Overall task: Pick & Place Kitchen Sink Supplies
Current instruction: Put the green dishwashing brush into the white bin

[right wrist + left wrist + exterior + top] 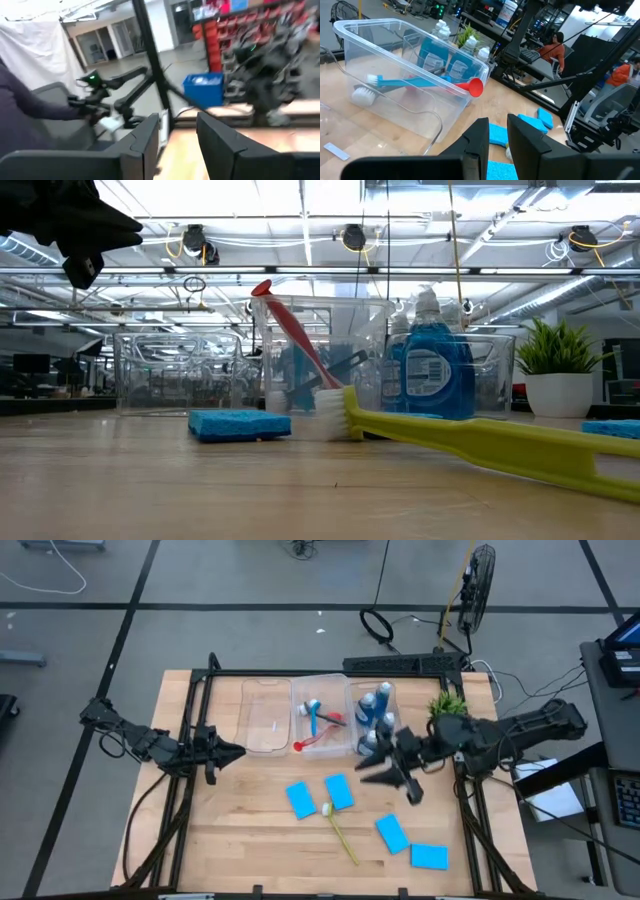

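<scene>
Three clear bins stand side by side at the table's far middle. The middle bin (322,690) holds a blue brush (395,82) and a red brush (318,740), whose round handle end (476,87) sticks out over the bin's near wall. Blue bottles (375,710) stand in the right bin. Several light-blue sponges (300,798) and a yellow-green brush (338,825) lie flat on the wood. My right gripper (388,780) hangs open and empty above the table, near the right bin. My left gripper (225,752) waits at the left, its fingers (475,145) a narrow gap apart, holding nothing.
The left bin (265,718) holds nothing. A small green potted plant (447,703) stands at the far right, beside my right arm. Two sponges (429,856) lie near the front right corner. Bare wood (220,840) shows at the near left.
</scene>
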Motion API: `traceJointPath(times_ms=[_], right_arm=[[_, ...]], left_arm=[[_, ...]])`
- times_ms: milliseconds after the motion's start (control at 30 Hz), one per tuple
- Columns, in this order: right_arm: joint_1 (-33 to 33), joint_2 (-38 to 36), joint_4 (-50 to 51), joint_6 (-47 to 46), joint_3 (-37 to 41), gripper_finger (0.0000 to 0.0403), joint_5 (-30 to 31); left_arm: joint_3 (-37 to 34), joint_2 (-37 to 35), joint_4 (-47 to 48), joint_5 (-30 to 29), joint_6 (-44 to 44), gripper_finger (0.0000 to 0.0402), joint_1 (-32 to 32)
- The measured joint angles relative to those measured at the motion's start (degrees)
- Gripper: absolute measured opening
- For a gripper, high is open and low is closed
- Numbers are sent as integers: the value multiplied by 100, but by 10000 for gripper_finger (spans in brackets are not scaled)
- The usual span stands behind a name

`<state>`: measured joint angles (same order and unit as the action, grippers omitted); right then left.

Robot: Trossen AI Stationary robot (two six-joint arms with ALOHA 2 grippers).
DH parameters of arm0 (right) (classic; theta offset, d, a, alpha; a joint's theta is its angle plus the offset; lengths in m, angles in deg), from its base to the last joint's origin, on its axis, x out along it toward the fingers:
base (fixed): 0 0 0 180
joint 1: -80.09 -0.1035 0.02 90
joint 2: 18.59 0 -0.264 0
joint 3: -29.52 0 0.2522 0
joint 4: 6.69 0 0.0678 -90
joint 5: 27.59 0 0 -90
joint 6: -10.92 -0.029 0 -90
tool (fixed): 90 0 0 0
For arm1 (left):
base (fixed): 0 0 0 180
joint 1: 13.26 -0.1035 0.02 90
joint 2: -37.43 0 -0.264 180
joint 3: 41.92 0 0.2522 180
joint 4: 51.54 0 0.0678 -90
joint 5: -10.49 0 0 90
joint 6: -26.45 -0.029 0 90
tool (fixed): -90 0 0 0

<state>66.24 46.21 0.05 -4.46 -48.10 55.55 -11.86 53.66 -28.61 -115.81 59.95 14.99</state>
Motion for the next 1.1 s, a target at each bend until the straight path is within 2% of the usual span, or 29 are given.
traceJointPath(times_ms=[267, 433, 800, 1100], right_arm=[[-1000, 394, 592, -1174, 0, 121, 448], [-1333, 817, 857, -1763, 0, 121, 541], [-1274, 1786, 1082, -2907, 0, 124, 292], [-1041, 2362, 1351, -3277, 0, 169, -255]], left_arm=[[0, 0, -2, 0, 15, 72, 0], [1, -1, -4, 0, 17, 72, 0], [1, 0, -4, -1, 19, 72, 0], [2, 0, 0, 26, 20, 72, 1]])
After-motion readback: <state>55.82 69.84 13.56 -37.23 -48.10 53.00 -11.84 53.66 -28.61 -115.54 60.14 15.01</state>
